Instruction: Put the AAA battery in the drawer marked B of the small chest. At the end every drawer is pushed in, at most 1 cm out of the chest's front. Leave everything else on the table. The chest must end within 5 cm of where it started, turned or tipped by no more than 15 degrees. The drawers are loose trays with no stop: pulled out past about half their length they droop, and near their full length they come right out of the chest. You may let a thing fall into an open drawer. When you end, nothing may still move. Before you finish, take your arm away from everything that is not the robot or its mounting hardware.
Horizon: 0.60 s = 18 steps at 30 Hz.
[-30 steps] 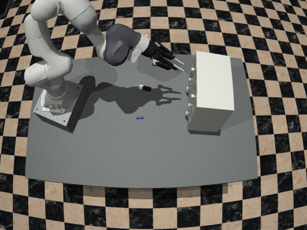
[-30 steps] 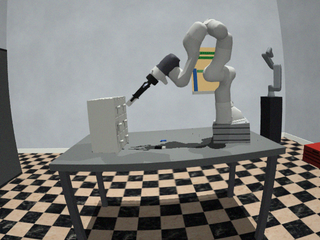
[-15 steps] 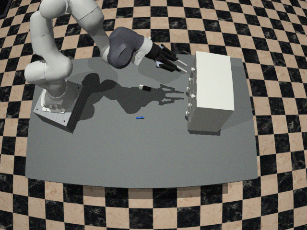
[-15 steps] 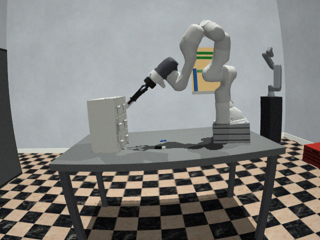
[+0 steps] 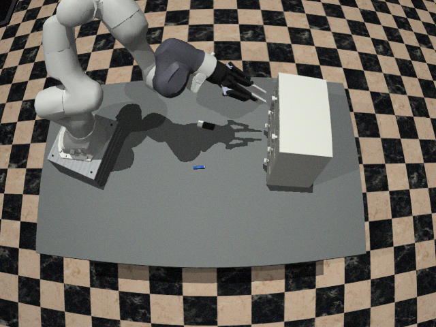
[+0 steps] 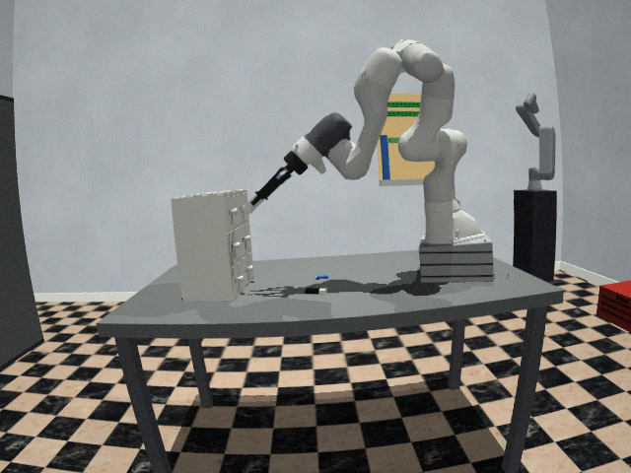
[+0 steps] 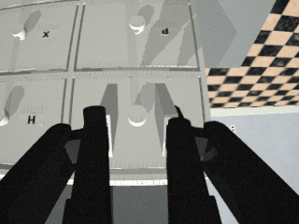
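The AAA battery [image 5: 199, 167] [image 6: 320, 277] is small and blue and lies on the grey table [image 5: 176, 225] in the middle, far from my gripper. The white chest [image 5: 304, 112] [image 6: 203, 244] stands at the right with its drawer fronts [image 7: 137, 44] facing the arm; all drawers look pushed in. My gripper [image 5: 262, 94] [image 6: 249, 205] [image 7: 135, 99] hangs slanted just in front of the chest's top row. Its fingers stand a little apart, empty, with a round drawer knob [image 7: 137, 116] showing between the tips. That drawer's letter is hidden; I read H, X and P on others.
A short black and white cylinder [image 5: 206, 125] [image 6: 315, 290] lies on the table in the arm's shadow, between the robot base [image 5: 84, 154] and the chest. A black pedestal [image 6: 533, 229] stands off the table behind.
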Motion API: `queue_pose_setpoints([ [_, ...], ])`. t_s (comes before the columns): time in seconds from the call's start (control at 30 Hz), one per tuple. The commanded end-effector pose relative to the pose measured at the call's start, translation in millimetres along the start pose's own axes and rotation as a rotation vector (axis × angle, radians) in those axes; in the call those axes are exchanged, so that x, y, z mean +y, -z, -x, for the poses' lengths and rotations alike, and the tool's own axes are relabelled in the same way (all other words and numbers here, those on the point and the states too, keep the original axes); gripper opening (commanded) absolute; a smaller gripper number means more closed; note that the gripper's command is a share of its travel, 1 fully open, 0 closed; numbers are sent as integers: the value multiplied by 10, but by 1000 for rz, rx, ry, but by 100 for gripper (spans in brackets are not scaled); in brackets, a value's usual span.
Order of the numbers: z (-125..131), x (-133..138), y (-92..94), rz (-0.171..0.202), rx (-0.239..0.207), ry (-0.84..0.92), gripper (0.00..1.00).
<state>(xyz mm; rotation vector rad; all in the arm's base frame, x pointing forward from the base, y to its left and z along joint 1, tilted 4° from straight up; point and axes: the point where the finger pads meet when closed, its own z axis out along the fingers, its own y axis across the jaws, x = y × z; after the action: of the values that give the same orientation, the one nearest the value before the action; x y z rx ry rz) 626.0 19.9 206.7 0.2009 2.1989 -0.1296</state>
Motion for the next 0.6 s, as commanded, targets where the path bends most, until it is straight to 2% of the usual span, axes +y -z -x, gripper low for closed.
queue_pose_setpoints([
  [0.0,16,9,-1,2,-5,-4,20],
  [0.57,32,17,-1,2,-5,-4,20],
])
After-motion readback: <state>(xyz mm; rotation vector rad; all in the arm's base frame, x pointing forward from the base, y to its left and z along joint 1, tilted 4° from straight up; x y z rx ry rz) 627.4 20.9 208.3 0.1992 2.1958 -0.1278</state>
